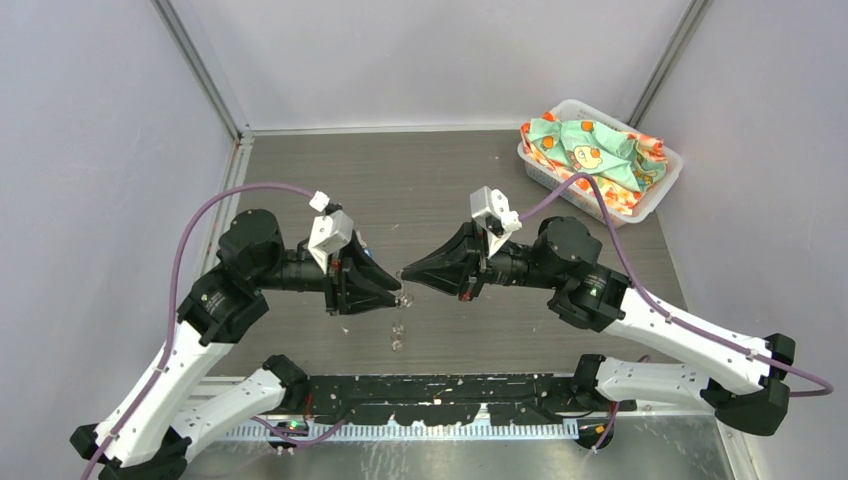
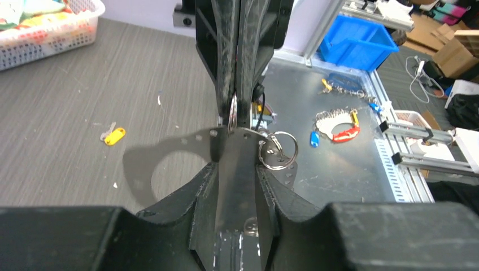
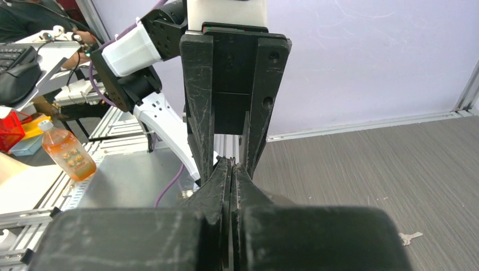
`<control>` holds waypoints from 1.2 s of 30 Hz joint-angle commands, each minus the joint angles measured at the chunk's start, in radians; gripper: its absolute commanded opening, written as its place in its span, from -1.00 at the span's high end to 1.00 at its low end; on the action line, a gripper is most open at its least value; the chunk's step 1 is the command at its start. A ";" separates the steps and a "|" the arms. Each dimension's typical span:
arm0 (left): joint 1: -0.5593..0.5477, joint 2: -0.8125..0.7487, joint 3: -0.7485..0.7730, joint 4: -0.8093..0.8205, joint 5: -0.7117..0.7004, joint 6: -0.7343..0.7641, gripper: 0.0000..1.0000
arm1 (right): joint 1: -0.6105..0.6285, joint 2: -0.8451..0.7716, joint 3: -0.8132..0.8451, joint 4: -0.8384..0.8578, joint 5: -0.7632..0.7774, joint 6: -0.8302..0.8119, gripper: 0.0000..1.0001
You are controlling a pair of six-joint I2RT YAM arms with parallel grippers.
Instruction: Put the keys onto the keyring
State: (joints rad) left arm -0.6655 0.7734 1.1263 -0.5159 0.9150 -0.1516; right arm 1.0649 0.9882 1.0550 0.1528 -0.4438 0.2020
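My left gripper and right gripper meet tip to tip above the middle of the table. In the left wrist view my left gripper is part open around a thin silver piece, and a small silver split ring hangs from it beside the tip. My right gripper is shut on a thin silver ring edge. The yellow-headed key lies alone on the table. The blue-headed key lies on the metal sheet beside a grey bead-chain loop, the keyring. In the right wrist view my right gripper is shut.
A white basket of patterned cloth stands at the back right and shows in the left wrist view. A red clip lies by the chain loop. A small plain silver key lies on the table. Small shiny bits lie below the grippers.
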 commanded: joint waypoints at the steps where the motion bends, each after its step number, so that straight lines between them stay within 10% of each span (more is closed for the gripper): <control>1: 0.000 0.004 0.005 0.166 0.013 -0.079 0.39 | 0.013 -0.012 0.001 0.159 0.019 0.031 0.98; 36: 0.001 -0.042 0.014 0.219 -0.062 -0.196 0.42 | 0.080 0.003 -0.130 0.357 0.122 0.037 0.98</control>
State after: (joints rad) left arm -0.6655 0.7490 1.1236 -0.3557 0.8902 -0.3042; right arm 1.1324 1.0084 0.9493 0.4240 -0.3607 0.2398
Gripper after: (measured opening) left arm 0.294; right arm 0.025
